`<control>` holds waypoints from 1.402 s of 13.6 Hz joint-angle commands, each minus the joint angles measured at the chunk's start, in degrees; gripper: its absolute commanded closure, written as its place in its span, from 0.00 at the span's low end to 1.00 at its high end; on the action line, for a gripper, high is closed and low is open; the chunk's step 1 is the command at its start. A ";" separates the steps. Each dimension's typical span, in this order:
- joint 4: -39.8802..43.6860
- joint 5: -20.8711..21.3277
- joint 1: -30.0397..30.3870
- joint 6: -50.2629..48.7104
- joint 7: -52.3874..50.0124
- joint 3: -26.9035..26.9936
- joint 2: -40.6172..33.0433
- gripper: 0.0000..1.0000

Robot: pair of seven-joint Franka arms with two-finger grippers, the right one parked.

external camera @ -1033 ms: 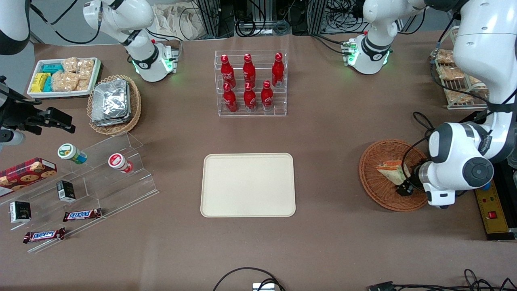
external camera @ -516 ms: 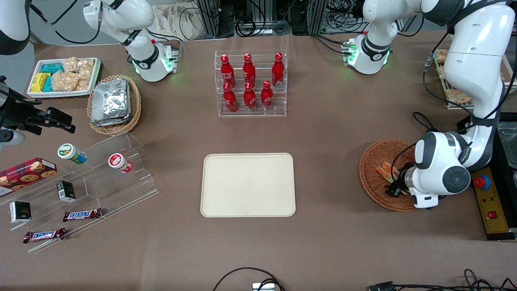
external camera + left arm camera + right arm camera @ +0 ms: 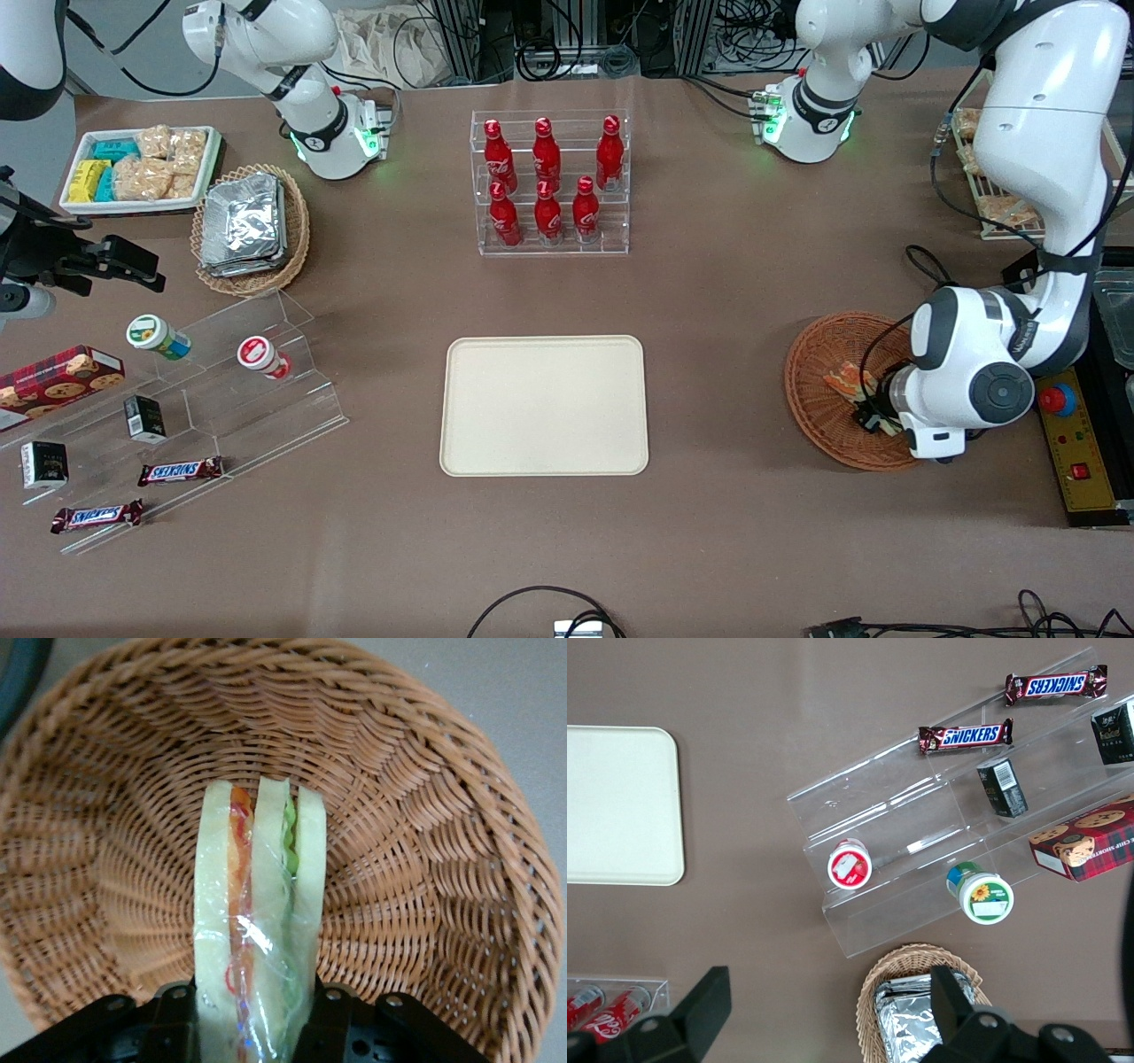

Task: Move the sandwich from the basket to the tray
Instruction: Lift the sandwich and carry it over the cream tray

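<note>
At the right of the front frame, your claw (image 3: 257, 1032) is clamped on the sandwich (image 3: 259, 921) inside the basket (image 3: 819, 390), well apart from the central tray (image 3: 543, 405).

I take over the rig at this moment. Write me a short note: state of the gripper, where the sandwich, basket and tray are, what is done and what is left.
Gripper: down inside the basket, shut on the sandwich, one finger on each bread face.
Sandwich: standing on edge in the basket, wrapped in clear film.
Tray: at the table's middle, nothing on it.
Done: grasp made.
Left: lift the sandwich out, carry it to the tray, set it down, release.
</note>
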 commanded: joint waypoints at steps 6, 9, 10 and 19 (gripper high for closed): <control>15.14 0.58 -4.84 -13.98 2.23 -6.39 -1.69 1.00; 17.08 -0.03 -7.75 -13.82 10.62 -9.55 -1.43 1.00; 17.43 -0.21 -7.84 -13.46 16.50 -11.39 -0.99 1.00; 18.40 0.32 -20.75 0.16 19.03 -15.89 13.41 1.00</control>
